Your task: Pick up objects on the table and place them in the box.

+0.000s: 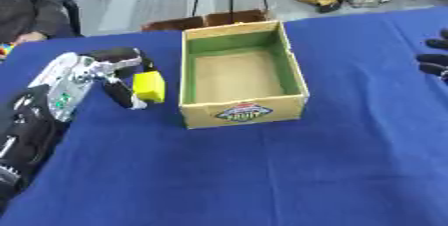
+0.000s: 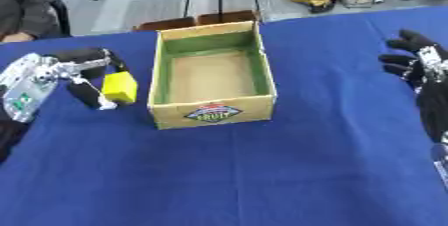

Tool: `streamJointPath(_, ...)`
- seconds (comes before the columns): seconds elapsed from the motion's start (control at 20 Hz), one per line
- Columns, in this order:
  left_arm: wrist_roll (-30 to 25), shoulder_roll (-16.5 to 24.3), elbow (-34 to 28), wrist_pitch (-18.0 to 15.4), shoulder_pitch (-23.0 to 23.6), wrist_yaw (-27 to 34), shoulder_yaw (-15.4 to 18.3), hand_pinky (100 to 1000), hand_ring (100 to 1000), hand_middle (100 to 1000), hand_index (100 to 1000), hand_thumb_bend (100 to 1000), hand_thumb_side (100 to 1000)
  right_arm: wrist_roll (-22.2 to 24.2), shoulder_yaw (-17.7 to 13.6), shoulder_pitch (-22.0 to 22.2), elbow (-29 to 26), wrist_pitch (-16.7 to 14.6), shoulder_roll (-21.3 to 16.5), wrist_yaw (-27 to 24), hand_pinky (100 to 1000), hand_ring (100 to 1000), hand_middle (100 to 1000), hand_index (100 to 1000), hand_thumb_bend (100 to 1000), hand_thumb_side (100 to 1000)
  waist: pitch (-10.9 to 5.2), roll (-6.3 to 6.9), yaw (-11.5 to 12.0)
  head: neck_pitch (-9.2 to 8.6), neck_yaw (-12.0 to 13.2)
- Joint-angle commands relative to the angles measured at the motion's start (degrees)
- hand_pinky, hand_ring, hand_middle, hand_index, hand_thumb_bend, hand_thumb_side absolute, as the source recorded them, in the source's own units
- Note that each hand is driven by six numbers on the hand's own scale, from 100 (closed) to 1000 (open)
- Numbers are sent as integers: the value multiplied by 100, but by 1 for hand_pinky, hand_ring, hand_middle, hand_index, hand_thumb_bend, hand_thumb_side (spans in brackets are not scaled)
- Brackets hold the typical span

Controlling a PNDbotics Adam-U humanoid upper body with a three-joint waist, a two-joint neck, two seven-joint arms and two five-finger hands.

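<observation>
On the blue-clothed table [image 1: 262,170], just left of the open cardboard box with its green inner walls and fruit label [image 1: 242,111], the robot's left hand [image 1: 112,72] has its fingers and thumb curled round a small bright yellow block [image 1: 149,86], pinching it from above and behind. That yellow block sits beside the box's left wall, close to it but outside, seemingly a little clear of the cloth, though I cannot tell for certain whether it is lifted. By my judgement the task is at an early stage: one object is gripped but not delivered, and it has yet to be carried over the near-left rim and let go. As for the box, its brown floor shows bare; nothing lies inside as far as either view shows. No other loose objects are visible on the cloth. At the right edge the robot's right hand [image 2: 418,60] hangs idle, its dark fingers spread apart and holding nothing, well apart from the box
</observation>
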Motion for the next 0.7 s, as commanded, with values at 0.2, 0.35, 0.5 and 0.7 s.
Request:
streamJointPath(0.2,-1,-107,-205,102,-543,-46,153,100,100,113,279,256,194,57,33,-107,-46,2,-130,-9,814,769,791,905,100,843,-142,44,-151,-49,99)
streamJointPath(0.35,68,-349,-129,167,-710,-123,225,100,100,115,281,251,200,106,85,-165,-50,14,-126,-8,814,769,791,905,100,843,-121,115,-299,-94,181)
streamJointPath(0.5,171,-567,29,223,-833,-266,294,100,104,122,289,271,217,158,136,-239,-57,27,-113,-6,814,769,791,905,100,850,-81,181,-462,-145,257)
streamJointPath(0.7,342,-873,335,343,-910,-577,425,100,109,128,295,240,216,214,191,-318,-66,43,-96,2,814,769,791,905,100,846,2,235,-668,-205,301)
